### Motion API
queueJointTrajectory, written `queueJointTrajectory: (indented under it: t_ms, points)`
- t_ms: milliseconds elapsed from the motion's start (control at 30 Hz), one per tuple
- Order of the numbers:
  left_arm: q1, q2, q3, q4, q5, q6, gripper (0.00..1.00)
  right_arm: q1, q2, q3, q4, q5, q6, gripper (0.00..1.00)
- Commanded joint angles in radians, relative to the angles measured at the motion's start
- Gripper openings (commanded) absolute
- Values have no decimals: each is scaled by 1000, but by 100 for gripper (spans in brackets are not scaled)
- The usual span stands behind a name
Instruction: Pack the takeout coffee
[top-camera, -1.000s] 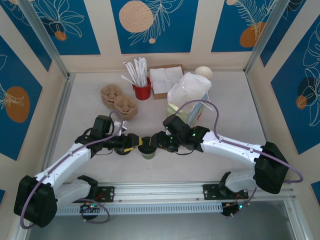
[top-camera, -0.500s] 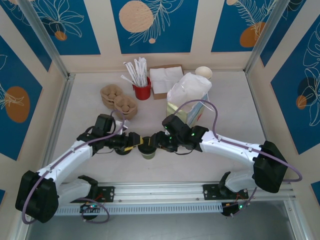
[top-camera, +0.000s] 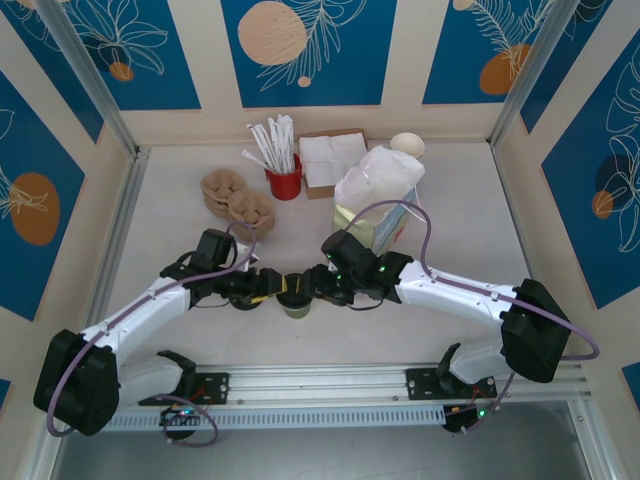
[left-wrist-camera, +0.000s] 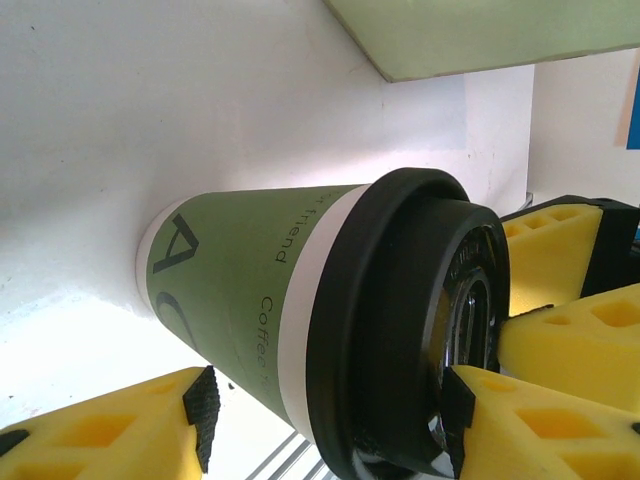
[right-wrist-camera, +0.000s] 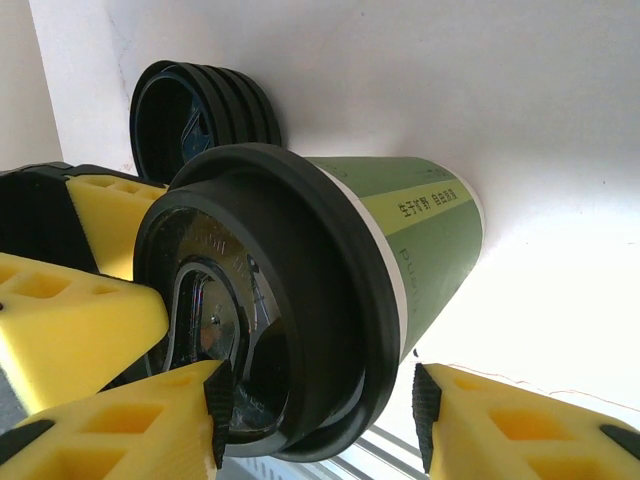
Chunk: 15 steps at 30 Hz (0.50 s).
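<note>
Right wrist view adds black lids (right-wrist-camera: 200, 105) behind the takeout coffee (right-wrist-camera: 420, 240) — left gripper (left-wrist-camera: 328, 395) and right gripper (right-wrist-camera: 318, 390) flank it, grip unclear.

takeout coffee (left-wrist-camera: 250, 300): matt paper side, glossy black plastic lid (left-wrist-camera: 390, 330) | table (left-wrist-camera: 150, 100): smooth white

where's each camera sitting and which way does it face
top external: above and behind the bases, looking down on the table; both arms, left pincer and right pincer flanking the takeout coffee.
left wrist: on the left arm, facing the coffee's green side; own yellow fingers at bottom.
right wrist: on the right arm, facing its black lid; own fingers at bottom.
shared: both wrist views catch the coffee and the other pincer.
</note>
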<state>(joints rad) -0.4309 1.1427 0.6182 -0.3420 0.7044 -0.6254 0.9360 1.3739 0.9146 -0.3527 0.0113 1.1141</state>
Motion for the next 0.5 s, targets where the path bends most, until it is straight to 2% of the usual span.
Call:
queueJointTrajectory:
  t_ms: [0,467]
  points:
    - [-12,-1,-1,-41,-28,30,60,9,10,15,-29,-6,-11,53]
    - [-12,11,-21,-67,-52,53,57,18,21,-5,-43,7,-8,53]
